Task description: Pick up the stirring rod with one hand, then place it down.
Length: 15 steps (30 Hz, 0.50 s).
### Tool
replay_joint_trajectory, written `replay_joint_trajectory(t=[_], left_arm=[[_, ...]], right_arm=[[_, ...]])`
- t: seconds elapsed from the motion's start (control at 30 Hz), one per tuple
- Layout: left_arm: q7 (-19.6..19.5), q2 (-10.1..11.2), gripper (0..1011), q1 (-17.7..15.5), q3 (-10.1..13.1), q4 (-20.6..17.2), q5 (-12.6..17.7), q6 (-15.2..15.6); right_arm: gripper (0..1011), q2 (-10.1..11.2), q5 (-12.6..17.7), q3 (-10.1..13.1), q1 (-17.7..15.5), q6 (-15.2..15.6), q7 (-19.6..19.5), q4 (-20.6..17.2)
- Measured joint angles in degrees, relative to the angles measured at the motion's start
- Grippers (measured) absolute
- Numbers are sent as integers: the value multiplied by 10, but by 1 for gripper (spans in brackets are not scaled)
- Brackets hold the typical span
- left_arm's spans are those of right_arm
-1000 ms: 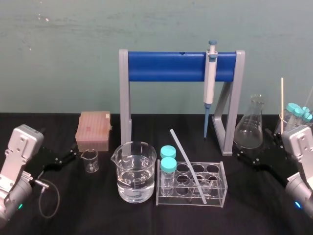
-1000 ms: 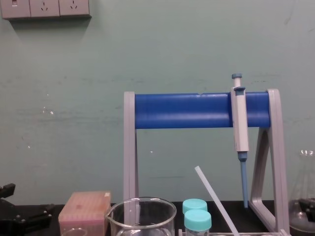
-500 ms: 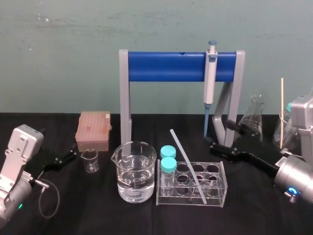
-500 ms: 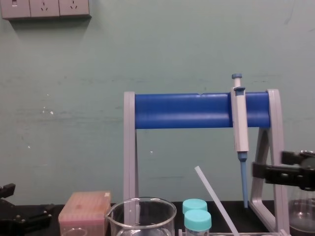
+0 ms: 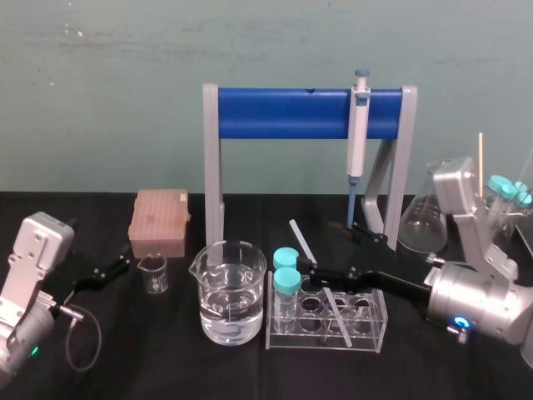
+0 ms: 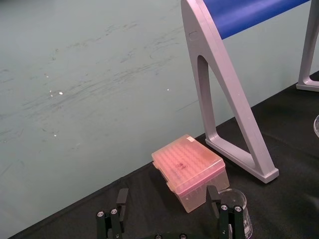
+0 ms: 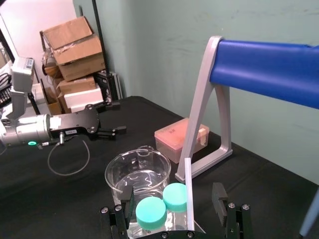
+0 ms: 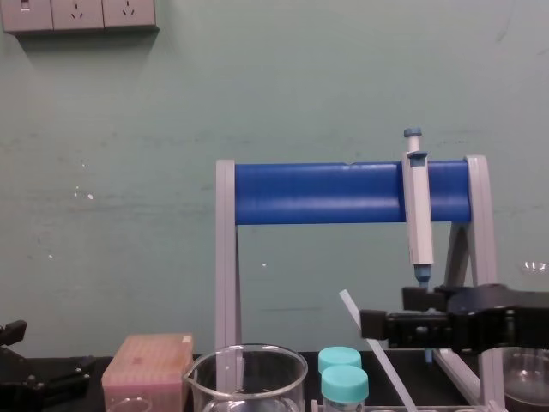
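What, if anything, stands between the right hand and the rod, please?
Nothing visible does: the open right hand has the rod between its fingers, above the rack. The capped tubes stand close beside one finger. The left hand rests idle beside the small beaker.

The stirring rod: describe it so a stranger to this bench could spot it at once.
Before the blue-barred stand sits a clear tube rack. The stirring rod leans out of it, inside the open right claw; the left claw is parked at left. Unlike the capped vials beside it and the hanging pipette, it is a thin, whitish stick.
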Motion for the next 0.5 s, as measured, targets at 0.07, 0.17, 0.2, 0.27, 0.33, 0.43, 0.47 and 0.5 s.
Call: replay_joint_trajectory(t=[0.07, 0.17, 0.2, 0.27, 0.33, 0.43, 0.47, 0.5], left_arm=[[0, 0, 1000, 0, 0, 0, 0, 0], [0, 0, 1000, 0, 0, 0, 0, 0], [0, 0, 1000, 0, 0, 0, 0, 0], [0, 0, 1000, 0, 0, 0, 0, 0], [0, 0, 1000, 0, 0, 0, 0, 0], [0, 0, 1000, 0, 0, 0, 0, 0], [0, 0, 1000, 0, 0, 0, 0, 0], [0, 0, 1000, 0, 0, 0, 0, 0]], right_arm=[[1004, -6, -3, -6, 10, 3, 1, 8], [1004, -18, -10, -15, 27, 6, 1, 27], [1004, -21, -12, -17, 31, 6, 1, 31], [1004, -30, -17, -22, 44, 8, 0, 46], [1004, -39, -23, -27, 53, 9, -1, 58], [1004, -45, -28, -31, 62, 10, -3, 70], [1004, -49, -31, -33, 66, 10, -3, 76], [1004, -50, -32, -34, 68, 10, -3, 79]])
